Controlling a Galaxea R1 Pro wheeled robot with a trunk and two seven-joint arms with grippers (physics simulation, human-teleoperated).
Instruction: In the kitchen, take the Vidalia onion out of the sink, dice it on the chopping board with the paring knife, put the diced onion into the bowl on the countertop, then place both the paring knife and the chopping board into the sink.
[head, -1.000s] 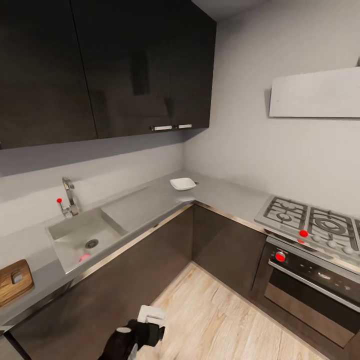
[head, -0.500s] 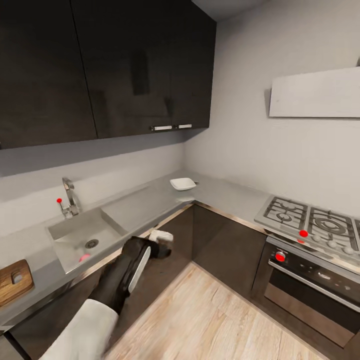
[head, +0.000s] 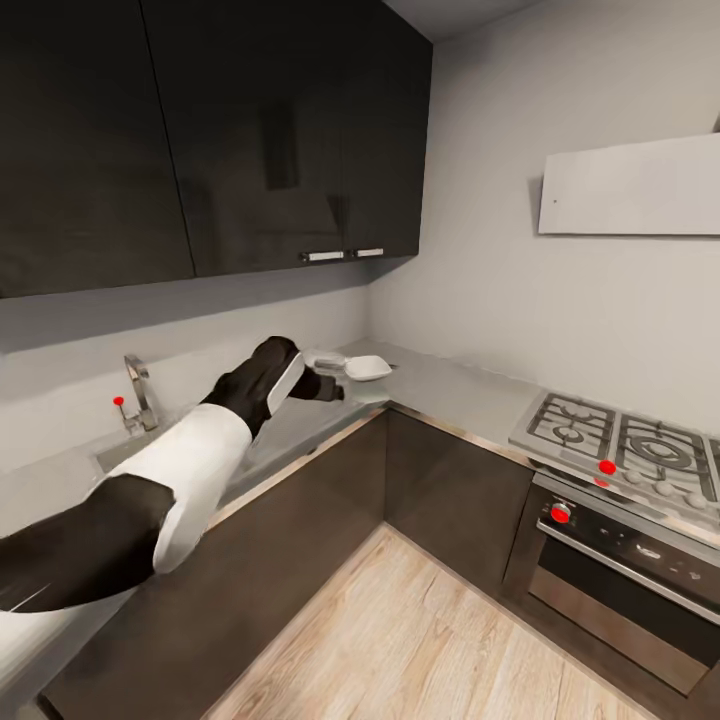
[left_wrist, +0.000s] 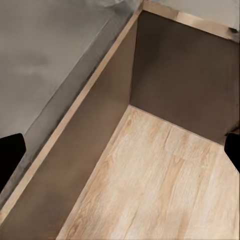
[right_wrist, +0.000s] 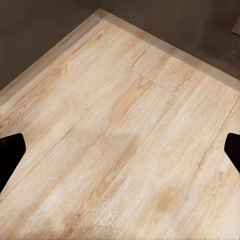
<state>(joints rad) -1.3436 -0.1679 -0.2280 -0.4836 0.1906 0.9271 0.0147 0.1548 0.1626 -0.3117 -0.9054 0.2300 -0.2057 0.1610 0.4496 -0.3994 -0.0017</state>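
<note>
Seemingly at the opening step, the left gripper (head: 338, 377), fingers spread wide and empty, hangs over the countertop (head: 440, 385) just beside the bowl (head: 368, 367), so it must next swing toward eight o'clock to the sink (head: 120, 452) for the onion; the right gripper (right_wrist: 120, 150), equally wide and empty, faces the floor (right_wrist: 125, 145).

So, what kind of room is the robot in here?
A home kitchen, most likely: a gas stove with an oven below it, a grey countertop with a chrome tap, and glossy dark wall cabinets above.

- Left arm (head: 190, 470): alternating glossy black and white segments, rounded shells.
- Forearm near the bowl (head: 367, 367): black with a white side panel.
- Fingertips (left_wrist: 10, 157): black.
</note>
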